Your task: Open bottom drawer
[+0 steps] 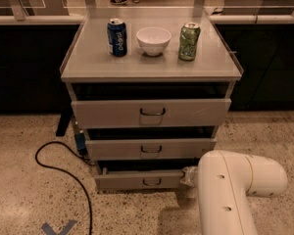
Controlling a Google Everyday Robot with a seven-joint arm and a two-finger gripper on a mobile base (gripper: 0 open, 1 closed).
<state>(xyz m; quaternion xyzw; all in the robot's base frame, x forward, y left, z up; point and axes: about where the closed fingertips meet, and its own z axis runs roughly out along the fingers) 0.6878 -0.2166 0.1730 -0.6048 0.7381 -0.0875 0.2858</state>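
Note:
The bottom drawer [132, 180] is the lowest and shallowest of three pale grey fronts in a low cabinet. It has a small dark wire handle [152, 182] and stands slightly pulled out, with a dark gap above it. My white arm [230, 190] comes in from the lower right. The gripper [188, 176] is at the drawer front's right end, mostly hidden behind the arm.
The middle drawer [150, 149] and top drawer [152, 112] sit above. On the cabinet top [88, 62] stand a blue can [117, 37], a white bowl [154, 40] and a green can [189, 41]. A black cable [63, 170] loops on the floor at left.

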